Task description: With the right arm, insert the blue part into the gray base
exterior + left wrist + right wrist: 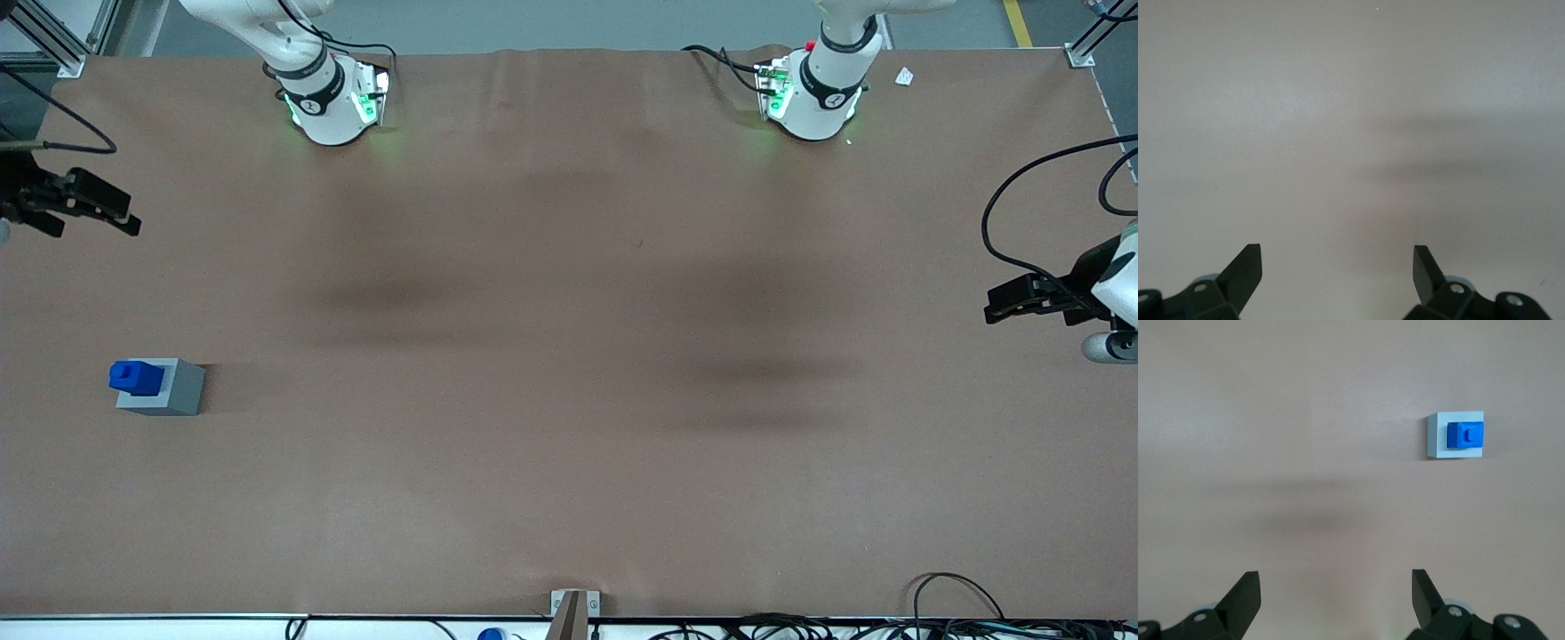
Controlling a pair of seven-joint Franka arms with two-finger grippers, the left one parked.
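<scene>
Blue part (135,377) sits in the recess on top of the gray base (169,388), its stepped top standing proud of the cube's upper face. I see the pair resting on the brown worktop (569,356) toward the working arm's end, nearer the front camera than either arm's pedestal. From the right wrist camera the blue part (1465,435) looks seated off-centre inside the gray base (1436,437), with a wider gray margin on one side.

My pincer (105,206) hangs above the worktop, well apart from the base and farther from the front camera, its fingers (1245,595) spread wide with nothing between them. Most of the right arm is cut off at the frame edge, so I cannot read its joint pose. Worktop covering looks matte and smooth, with soft shadows across it.
</scene>
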